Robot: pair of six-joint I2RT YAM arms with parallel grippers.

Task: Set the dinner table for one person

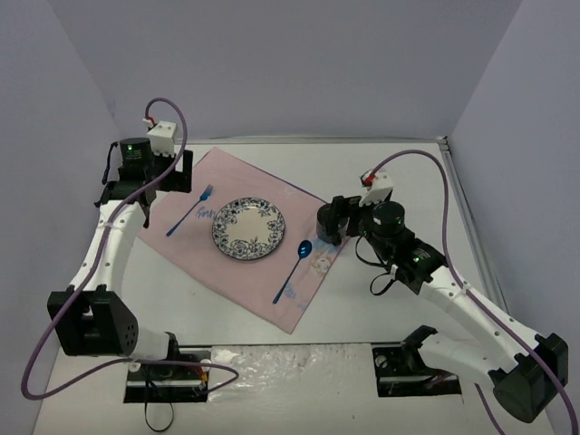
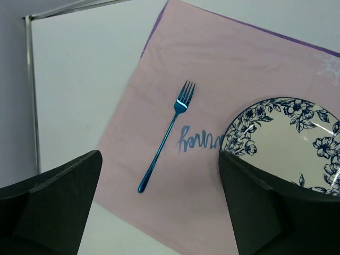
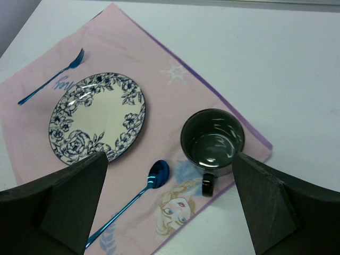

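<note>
The white dinner table [image 1: 390,172] carries a pink cloth [image 1: 272,186]. On the cloth lie a blue-flowered plate [image 1: 248,228], a blue fork [image 1: 187,213] to its left and a blue spoon [image 1: 290,272] to its right. My left gripper [image 2: 159,212] is open and empty above the cloth's left edge, with the fork [image 2: 169,133] and the plate [image 2: 249,119] below it. My right gripper [image 3: 170,207] is open and empty above the cloth's right corner. There a dark empty mug [image 3: 212,139] stands upright beside the spoon [image 3: 125,209] and plate [image 3: 98,117]. In the top view the mug is mostly hidden under my right gripper [image 1: 331,222].
Grey-purple walls close in the table at the left, back and right. A thin metal edge strip [image 2: 33,95] runs along the table's left side. The arm bases [image 1: 168,372] sit at the near edge. Bare white tabletop [image 3: 276,53] lies beyond the mug.
</note>
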